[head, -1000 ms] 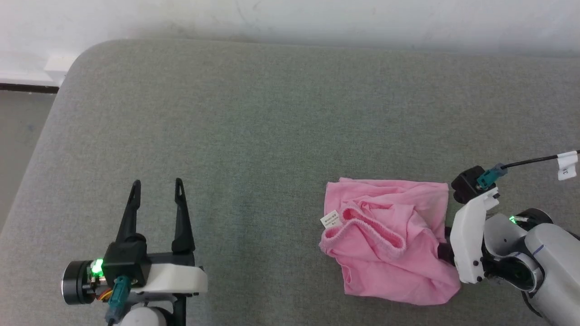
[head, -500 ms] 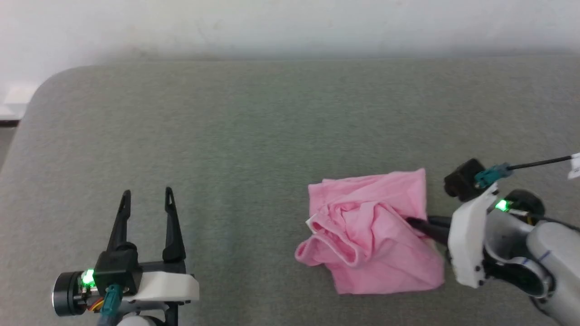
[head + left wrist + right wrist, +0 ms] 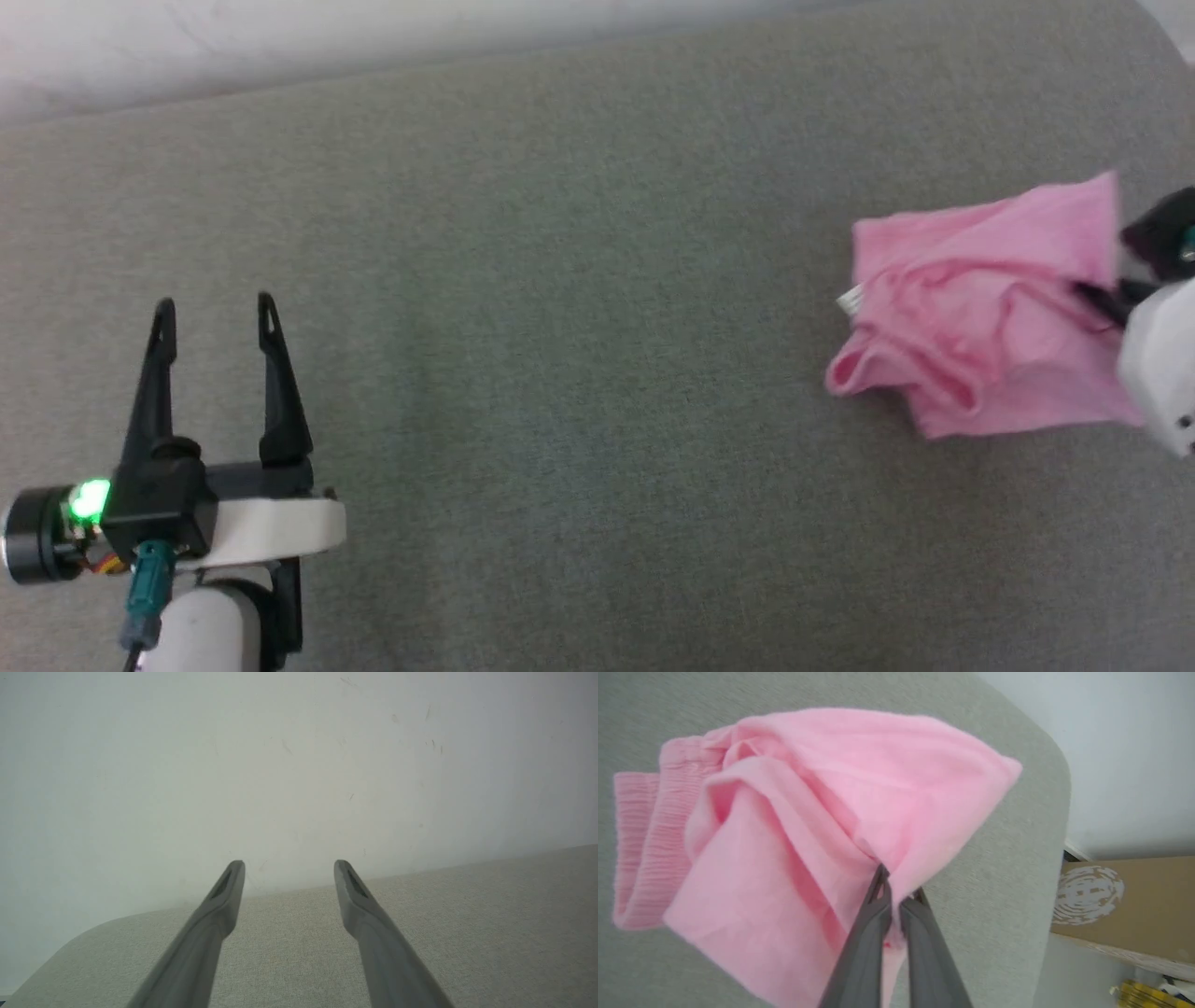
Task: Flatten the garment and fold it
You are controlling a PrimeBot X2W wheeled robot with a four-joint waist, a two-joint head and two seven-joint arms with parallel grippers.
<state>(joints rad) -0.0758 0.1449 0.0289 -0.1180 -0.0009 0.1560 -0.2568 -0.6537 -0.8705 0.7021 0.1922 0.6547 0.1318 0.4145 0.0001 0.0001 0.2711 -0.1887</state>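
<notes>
**Edge pinched: pull flat**

Ready the left gripper (image 3: 216, 301), fingers wide apart and empty at near left. Farther right, rely on the right gripper (image 3: 899, 884), clamped on a fold of the garment (image 3: 808, 812), bunched near the grey cushion's (image 3: 560, 280) right end. Draw that fold outward low and slowly, opening creases without dragging the whole heap.

You have one pink garment (image 3: 980, 308) to count, and on it one small white label (image 3: 850, 300). You have two claws, one left claw (image 3: 216, 301) and one right claw (image 3: 899, 885), and each has two long dark fingers (image 3: 215, 924), so four fingers altogether. Count one green light (image 3: 89, 499), one grey cushion (image 3: 560, 373), one pale wall (image 3: 280, 765) and one brown cardboard box (image 3: 1125, 905).
</notes>
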